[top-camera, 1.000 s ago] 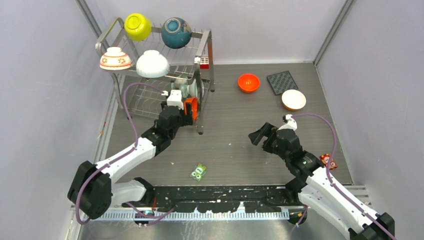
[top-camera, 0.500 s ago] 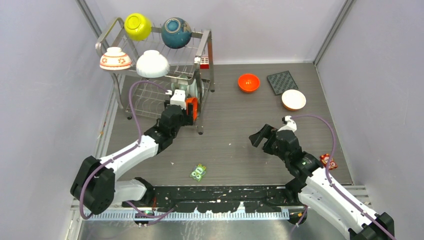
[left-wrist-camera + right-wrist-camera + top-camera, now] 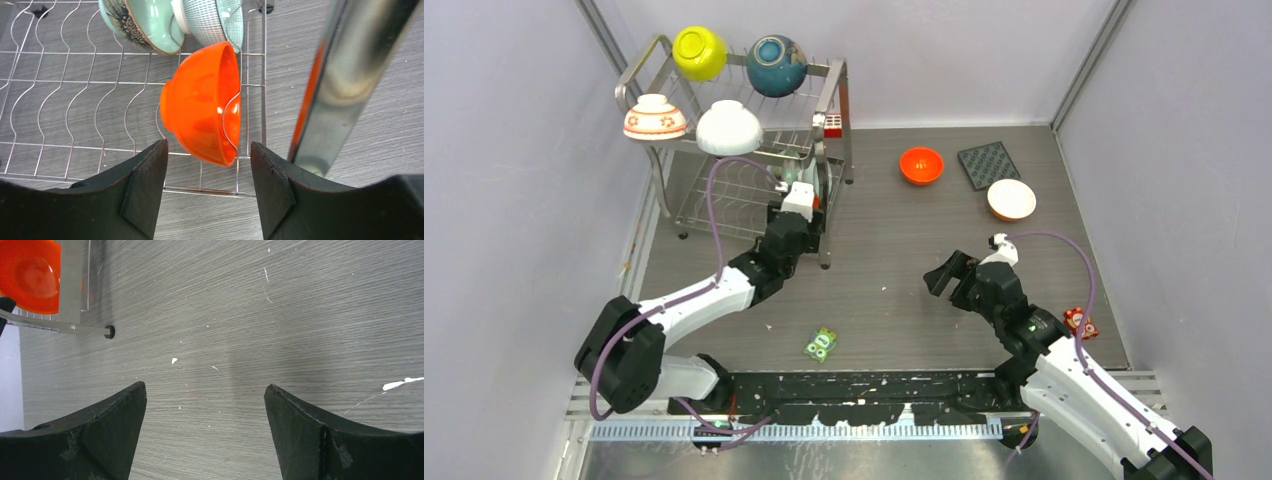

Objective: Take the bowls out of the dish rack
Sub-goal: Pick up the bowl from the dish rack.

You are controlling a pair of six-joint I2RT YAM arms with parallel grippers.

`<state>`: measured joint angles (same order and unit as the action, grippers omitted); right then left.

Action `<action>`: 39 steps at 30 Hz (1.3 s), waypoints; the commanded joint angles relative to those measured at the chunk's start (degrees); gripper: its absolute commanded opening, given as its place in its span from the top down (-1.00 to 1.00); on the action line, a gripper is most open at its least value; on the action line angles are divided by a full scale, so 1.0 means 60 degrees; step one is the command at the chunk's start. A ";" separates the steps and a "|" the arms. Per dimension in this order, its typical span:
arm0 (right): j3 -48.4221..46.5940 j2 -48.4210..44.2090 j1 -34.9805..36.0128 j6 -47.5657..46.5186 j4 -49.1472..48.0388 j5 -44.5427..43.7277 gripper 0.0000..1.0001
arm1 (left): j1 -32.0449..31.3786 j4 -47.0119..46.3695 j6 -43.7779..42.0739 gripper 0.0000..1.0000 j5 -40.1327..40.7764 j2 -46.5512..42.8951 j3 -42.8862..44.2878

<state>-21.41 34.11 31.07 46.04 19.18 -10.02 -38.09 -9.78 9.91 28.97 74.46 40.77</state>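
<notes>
At 10 o'clock on the table we log the dish rack [image 3: 724, 190]. On its upper tier sit four bowls: yellow-green bowl [image 3: 699, 52], teal bowl [image 3: 776, 65], flowered bowl [image 3: 654, 117] and white bowl [image 3: 729, 127].

On the lower tier, at its 3 o'clock end, the racked orange bowl [image 3: 200, 105] stands on edge in the wires. A pale green bowl [image 3: 150, 25] and a patterned bowl [image 3: 215, 22] stand just behind it.

We see the left gripper [image 3: 209, 150] at that bowl, jaws apart, one finger on either side of its lower edge. We cannot tell whether either finger touches it; nothing is clamped.

At 1 o'clock, well apart from the rack, a loose orange bowl [image 3: 921, 165] and an orange-rimmed bowl [image 3: 1011, 199] rest on the table [image 3: 884, 250] beside the dark mat [image 3: 989, 164].

The right gripper [image 3: 205, 390] hovers at 4 o'clock over bare table, jaws wide, holding nothing.
</notes>
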 commanded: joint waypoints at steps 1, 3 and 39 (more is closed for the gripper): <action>0.0007 -0.0078 0.0051 -0.0126 -0.0052 -0.0260 -0.82 | -0.0153 -0.0596 -0.0247 -0.25 0.0752 0.0080 0.0465; 0.0009 -0.0114 0.0048 -0.0137 0.0002 -0.0279 -0.82 | -0.0164 -0.0589 -0.0253 -0.25 0.0848 0.0102 0.0495; 0.0104 -0.0192 0.0051 -0.0203 0.0159 -0.0446 -0.82 | -0.0639 -0.0462 -0.0495 0.24 0.2203 0.1388 0.0807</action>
<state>-20.99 33.34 31.07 45.36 21.47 -11.05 -41.54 -10.07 7.03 39.83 82.41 44.03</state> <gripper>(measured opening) 0.912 0.397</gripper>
